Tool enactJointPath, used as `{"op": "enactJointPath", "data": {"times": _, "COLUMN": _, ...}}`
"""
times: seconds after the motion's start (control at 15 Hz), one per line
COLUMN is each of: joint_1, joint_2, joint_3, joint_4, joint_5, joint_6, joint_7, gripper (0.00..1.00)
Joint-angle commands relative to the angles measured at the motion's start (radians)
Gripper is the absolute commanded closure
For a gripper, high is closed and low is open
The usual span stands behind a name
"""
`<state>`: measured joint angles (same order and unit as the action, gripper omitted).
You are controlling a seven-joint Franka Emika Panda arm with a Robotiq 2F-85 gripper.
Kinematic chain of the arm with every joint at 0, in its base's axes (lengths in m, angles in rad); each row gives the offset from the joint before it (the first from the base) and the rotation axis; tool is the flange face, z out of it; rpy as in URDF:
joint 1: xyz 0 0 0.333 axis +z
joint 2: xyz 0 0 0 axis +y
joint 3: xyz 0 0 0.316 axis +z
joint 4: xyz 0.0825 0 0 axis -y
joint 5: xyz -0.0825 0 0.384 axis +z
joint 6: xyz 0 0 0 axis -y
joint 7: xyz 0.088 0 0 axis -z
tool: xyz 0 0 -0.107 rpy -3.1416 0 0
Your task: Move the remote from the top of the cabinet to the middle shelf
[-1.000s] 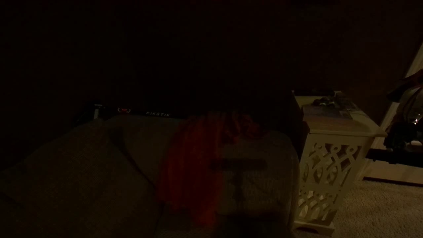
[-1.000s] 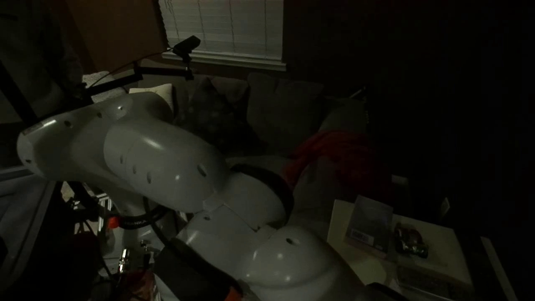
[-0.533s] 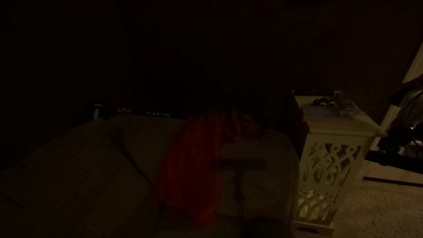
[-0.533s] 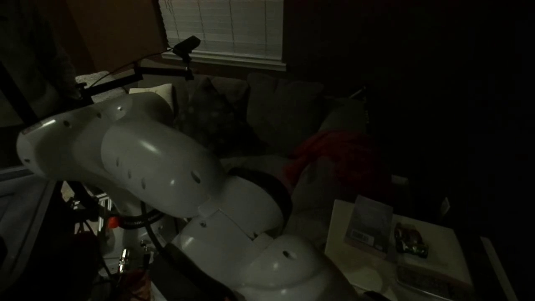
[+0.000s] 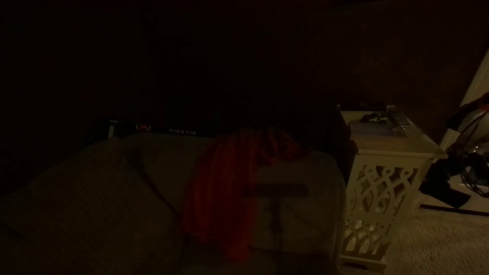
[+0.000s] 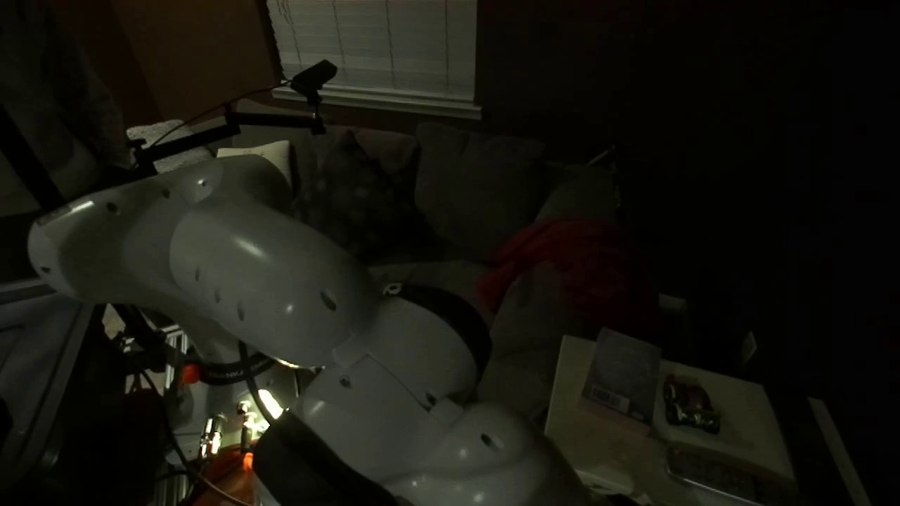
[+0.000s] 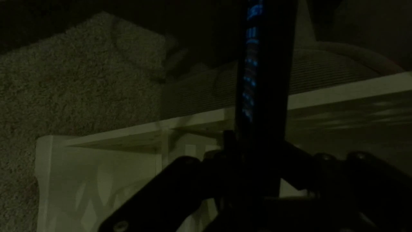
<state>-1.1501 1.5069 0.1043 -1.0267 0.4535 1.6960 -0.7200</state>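
The remote (image 7: 265, 71) is in the hand (image 7: 258, 146), which looks pinched onto it from both sides, as far as I can tell in this murk. It's off the top of the cabinet (image 5: 389, 147) and in front of the open compartments, so I'd call this the "line it up with the shelf" step.

Wrist view is the one to go by. The remote points straight out ahead of the hand, a long dark bar with bluish marks, its far end running out of frame. It crosses the cabinet's pale upright edge (image 7: 349, 93) and runs roughly parallel to the shelf board (image 7: 164, 146). That crossing is the whole game imo: the angle seems decent for the shelf, but the tip overshoots the side wall. The openings lie on the hand's side of that edge, so I'd guess the remote has to shift back that way, or swing its tip inward, or it clips the upright.

Can't tell depth, or whether they touch. Can't tell which compartment it faces either, since the hand blocks the middle.

Also, a remote-looking gadget (image 6: 710, 474) lies on the surface up top.
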Motion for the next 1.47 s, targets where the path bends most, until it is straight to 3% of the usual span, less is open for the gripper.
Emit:
{"op": "enactJointPath", "data": {"times": 0.0, "joint_1": -0.021, "joint_2": 0.0, "joint_3": 0.023, "joint_4": -0.032, "joint_5": 0.057, "joint_6": 0.087, "joint_7": 0.019, "gripper": 0.93}}
{"op": "enactJointPath", "data": {"times": 0.4, "joint_1": -0.037, "joint_2": 0.0, "joint_3": 0.045, "joint_4": -0.083, "joint_5": 0.152, "joint_6": 0.165, "joint_7": 0.165, "gripper": 0.93}}
{"op": "enactJointPath", "data": {"times": 0.47, "joint_1": -0.027, "joint_2": 0.001, "joint_3": 0.029, "joint_4": -0.057, "joint_5": 0.107, "joint_6": 0.156, "joint_7": 0.109, "gripper": 0.72}}
{"op": "enactJointPath", "data": {"times": 0.67, "joint_1": -0.027, "joint_2": 0.001, "joint_3": 0.032, "joint_4": -0.071, "joint_5": 0.124, "joint_6": 0.155, "joint_7": 0.148, "gripper": 0.72}}
{"op": "enactJointPath", "data": {"times": 0.73, "joint_1": -0.037, "joint_2": -0.011, "joint_3": 0.046, "joint_4": -0.096, "joint_5": 0.144, "joint_6": 0.181, "joint_7": 0.115, "gripper": 0.93}}
{"op": "enactJointPath", "data": {"times": 1.0, "joint_1": -0.072, "joint_2": 0.001, "joint_3": 0.119, "joint_4": -0.1, "joint_5": 0.221, "joint_6": 0.256, "joint_7": -0.061, "gripper": 0.93}}
{"op": "enactJointPath", "data": {"times": 1.4, "joint_1": -0.079, "joint_2": 0.0, "joint_3": 0.159, "joint_4": -0.122, "joint_5": 0.386, "joint_6": 0.386, "joint_7": -0.328, "gripper": 0.93}}
